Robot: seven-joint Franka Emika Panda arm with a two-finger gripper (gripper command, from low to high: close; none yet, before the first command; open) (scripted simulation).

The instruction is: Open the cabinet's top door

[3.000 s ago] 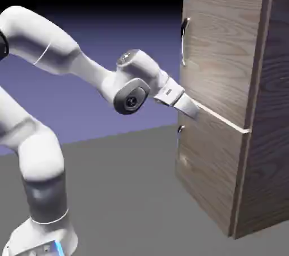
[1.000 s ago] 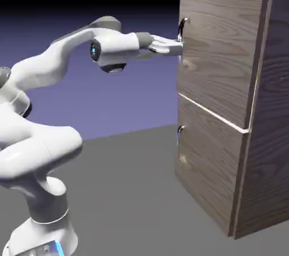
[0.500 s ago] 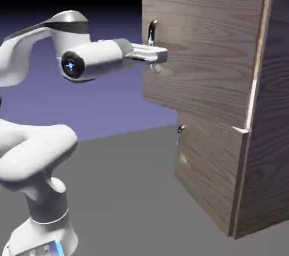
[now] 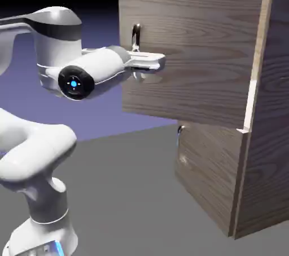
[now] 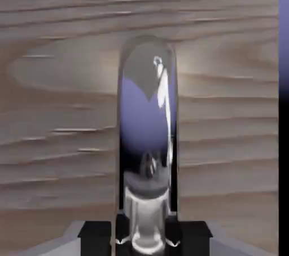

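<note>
Holds the jaws clenched on the long curved silver bar handle (image 4: 135,37), toward its lower part. Extends from the exterior view's left with the white arm (image 4: 93,70), reaching the face of the top door (image 4: 197,49). Has the top door swung out from the cabinet (image 4: 271,114), with its free edge toward the exterior view's left and its other upright side at the cabinet's front edge. Carries the handle on the outer face, near that free edge. Leaves part of the handle visible above the jaws in the exterior view. Shows a pale strip (image 4: 250,104) along the cabinet's front edge, beside the hinged side of the top door. Keeps the lower door (image 4: 209,173) closed beneath, with a small silver handle (image 4: 180,131) near its edge at the exterior view's left. Presents horizontal wood grain across most of the hand view, behind the large upright bar. Displays the dark finger tips (image 5: 95,239) on either side of the bar at the bottom edge. Reflects grey, blue-violet and black in the bar's glossy surface, with bright highlights toward its right side. Reveals a narrow strip of backdrop (image 5: 284,29) beyond the wood at the hand view's right edge, blue-violet above and black below.
</note>
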